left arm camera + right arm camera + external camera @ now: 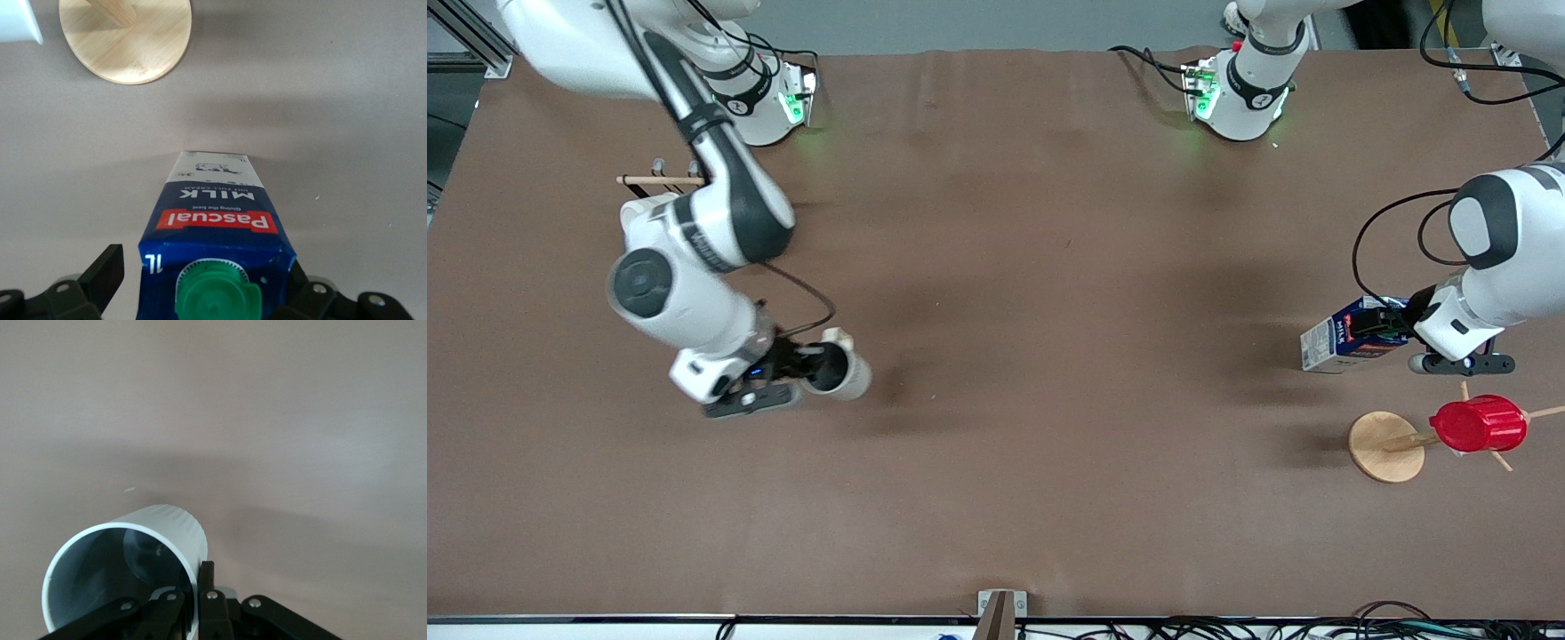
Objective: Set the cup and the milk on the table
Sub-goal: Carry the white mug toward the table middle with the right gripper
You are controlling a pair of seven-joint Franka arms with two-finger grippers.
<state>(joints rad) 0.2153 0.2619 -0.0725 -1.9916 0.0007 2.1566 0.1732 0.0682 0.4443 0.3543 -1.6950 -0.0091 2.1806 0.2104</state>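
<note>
- Currently the right tool (811, 366) is clamped on the cup (838, 368) — one finger (207, 590) outside the rim, the other inside, pinching the wall. The cup is tilted, with its dark inside showing to the front camera, over the worktop (1049, 267) toward the right arm's end.
- From the right wrist view, the cup (127, 577) sits right at the tool (190, 603), its open mouth turned to the camera; only bare worktop (267, 420) shows past it.
- The left tool (1392, 324) is open around the milk (1347, 336), not gripping it, at the capped top end. The carton is over the worktop toward the left arm's end; whether its base touches the surface cannot be told.
- In the left wrist view, the milk (213, 250) sits between the fingers (103, 273) of the left tool (200, 290) — green cap closest to the camera, red label farther out.
- Just beside the left tool stands a wooden stand (1385, 446) with a round base, nearer the front camera than the milk, with a red ribbed cup (1479, 425) hung on one peg.
</note>
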